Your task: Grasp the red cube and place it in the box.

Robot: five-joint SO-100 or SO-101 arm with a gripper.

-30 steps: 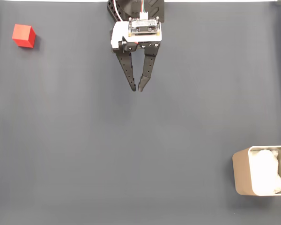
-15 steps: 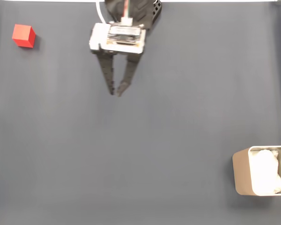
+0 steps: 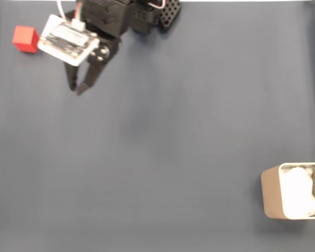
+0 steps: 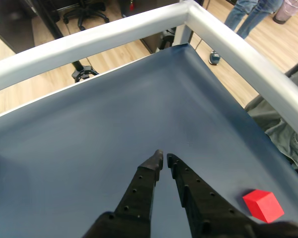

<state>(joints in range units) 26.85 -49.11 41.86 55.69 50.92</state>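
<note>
The red cube [image 3: 25, 39] sits at the far left top of the dark mat in the fixed view, and low on the right [image 4: 261, 205] in the wrist view. My gripper [image 3: 76, 90] hangs to the right of the cube and a little below it, its black fingers pointing down-left. In the wrist view the gripper [image 4: 164, 157] is shut, its tips almost touching and nothing between them. The cube lies to the right of the fingers, apart from them. The beige box [image 3: 270, 191] with white lining stands at the bottom right edge, far from the gripper.
The dark blue-grey mat [image 3: 163, 157] covers the table. In the wrist view a silver rail [image 4: 228, 44] borders the mat. Beyond it are an office chair [image 4: 84, 10], a person's legs [image 4: 248, 12] and grey-green cloth [image 4: 283, 124].
The arm has swung left across the top of the mat toward the red cube. The fingers have stayed close together. Cube and box have not moved.
</note>
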